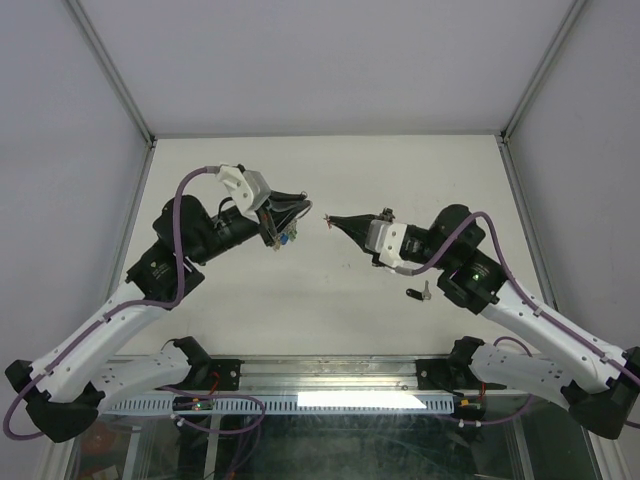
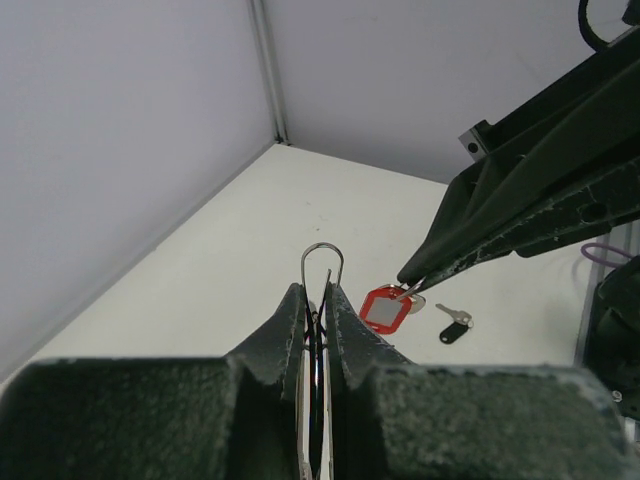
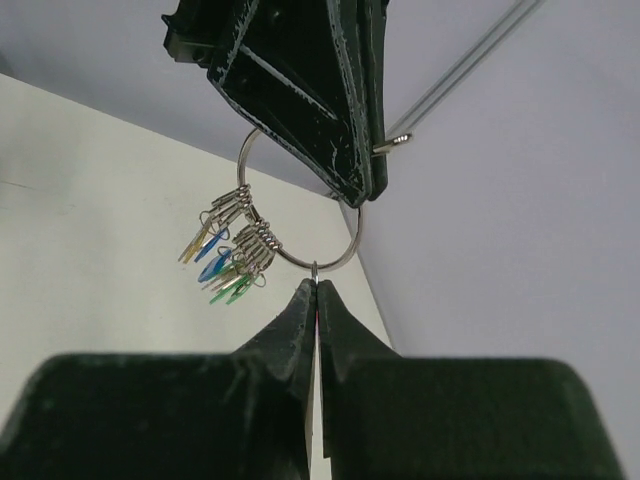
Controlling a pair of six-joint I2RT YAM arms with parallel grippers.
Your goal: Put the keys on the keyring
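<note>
My left gripper (image 1: 297, 198) is shut on the keyring (image 2: 322, 262), whose thin wire loop sticks out past the fingertips. In the right wrist view the keyring (image 3: 345, 245) hangs from the left gripper (image 3: 372, 172) with a bunch of small keys with blue, yellow and green tags (image 3: 228, 256). My right gripper (image 1: 332, 218) is shut on the red-tagged key (image 2: 386, 309), edge-on in its own view (image 3: 316, 290), with the key's tip still a little short of the ring. A black-tagged key (image 2: 453, 328) lies on the table (image 1: 418, 293). No loose green-tagged key shows.
White table (image 1: 320, 320) inside white walls with metal corner posts (image 1: 110, 75). Both grippers meet in mid-air above the table's middle. The black-tagged key lies to the left of the right arm's forearm (image 1: 440, 250).
</note>
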